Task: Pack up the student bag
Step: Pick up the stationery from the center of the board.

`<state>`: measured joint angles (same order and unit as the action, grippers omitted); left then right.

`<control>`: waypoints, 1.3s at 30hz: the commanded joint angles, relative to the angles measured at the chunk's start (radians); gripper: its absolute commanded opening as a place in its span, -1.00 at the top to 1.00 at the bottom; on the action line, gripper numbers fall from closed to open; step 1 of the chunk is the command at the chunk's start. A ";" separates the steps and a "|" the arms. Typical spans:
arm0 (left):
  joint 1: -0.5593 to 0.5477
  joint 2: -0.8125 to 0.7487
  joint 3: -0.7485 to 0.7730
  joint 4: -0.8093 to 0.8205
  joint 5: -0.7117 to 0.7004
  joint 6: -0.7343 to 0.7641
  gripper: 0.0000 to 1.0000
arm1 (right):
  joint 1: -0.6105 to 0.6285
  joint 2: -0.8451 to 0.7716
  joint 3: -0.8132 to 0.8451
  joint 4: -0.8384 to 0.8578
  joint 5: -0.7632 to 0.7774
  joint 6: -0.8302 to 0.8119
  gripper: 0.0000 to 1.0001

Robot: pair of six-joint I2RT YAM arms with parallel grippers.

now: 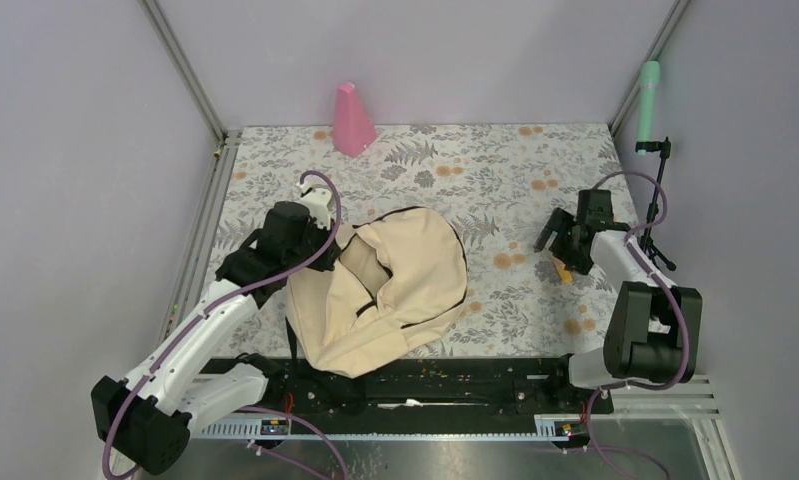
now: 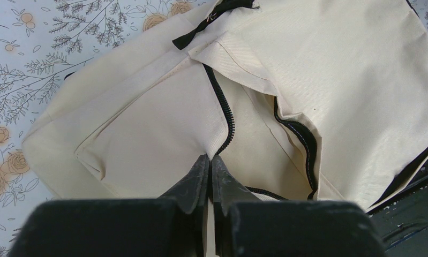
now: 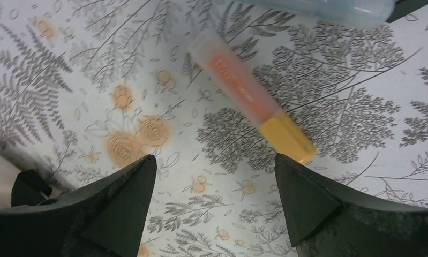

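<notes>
While the left gripper [image 2: 210,160] reaches in from 7 o'clock with its elbow bent, its jaws are pressed closed on a fold of the student bag [image 1: 405,290] right beside the black zipper teeth. Bag is slumped cream twill with the zipper parted, lying about 7 o'clock on the floral-print counter [image 1: 495,170]. At the bag's 3 o'clock the right gripper [image 3: 214,166] tips down, jaws spread wide and empty above a slim translucent orange tube [image 3: 243,91] with a yellow cap, flat on the counter.
</notes>
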<state>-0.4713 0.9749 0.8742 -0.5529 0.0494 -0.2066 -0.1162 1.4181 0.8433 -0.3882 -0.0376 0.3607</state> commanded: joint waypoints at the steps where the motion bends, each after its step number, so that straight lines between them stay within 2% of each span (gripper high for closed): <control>1: 0.014 -0.036 0.017 0.048 -0.043 0.019 1.00 | -0.046 0.040 0.038 0.026 0.031 0.024 -0.76; 7: 0.014 -0.036 0.017 0.049 -0.029 0.018 1.00 | -0.060 0.135 0.089 -0.018 0.111 0.009 -0.76; 12: 0.014 -0.034 0.017 0.050 -0.026 0.016 1.00 | -0.059 0.187 0.106 -0.032 0.001 0.004 -0.68; 20: 0.015 -0.031 0.017 0.049 -0.024 0.015 1.00 | -0.057 0.177 0.090 -0.042 -0.140 -0.002 -0.54; 26: 0.014 -0.026 0.017 0.050 -0.023 0.015 1.00 | -0.057 0.177 0.096 -0.063 -0.056 0.005 -0.53; 28: 0.015 -0.028 0.017 0.049 -0.024 0.016 1.00 | -0.056 0.193 0.110 -0.087 -0.021 0.010 -0.43; 39: 0.014 -0.031 0.017 0.050 -0.024 0.015 1.00 | -0.043 0.238 0.118 -0.096 -0.002 0.022 -0.26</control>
<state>-0.4709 0.9745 0.8742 -0.5529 0.0502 -0.2066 -0.1707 1.6363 0.9218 -0.4641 -0.0639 0.3725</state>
